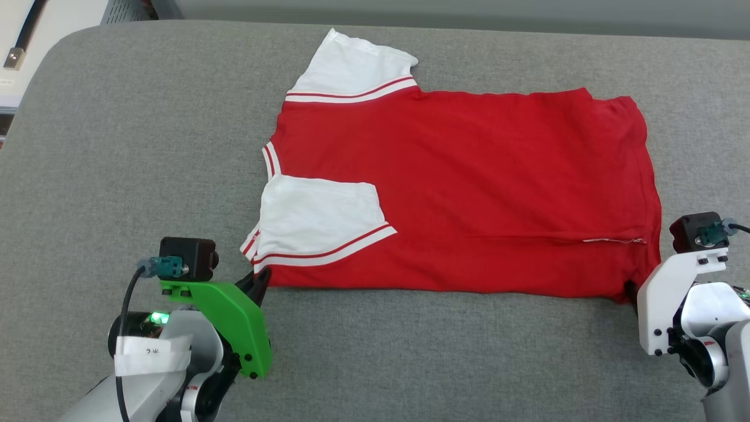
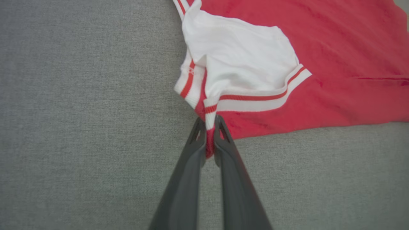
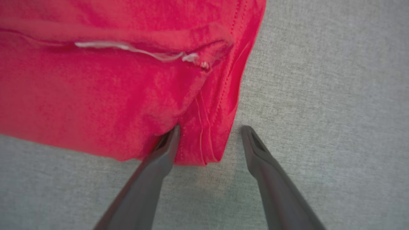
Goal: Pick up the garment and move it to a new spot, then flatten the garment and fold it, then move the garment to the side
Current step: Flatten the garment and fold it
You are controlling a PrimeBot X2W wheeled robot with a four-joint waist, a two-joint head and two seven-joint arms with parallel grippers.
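Observation:
The garment lies flat on the grey surface, plain red side up, collar to the left and hem to the right. Its near long edge is folded over, with a white sleeve lying on the red. The other white sleeve points to the far side. My left gripper is shut on the garment's near left corner, by the striped trim. My right gripper stands open with the garment's near hem corner between its fingers. No number or lettering shows.
The grey padded surface reaches wide to the left of the garment and along the near edge. Its rounded far left corner meets a pale counter with a dark cable.

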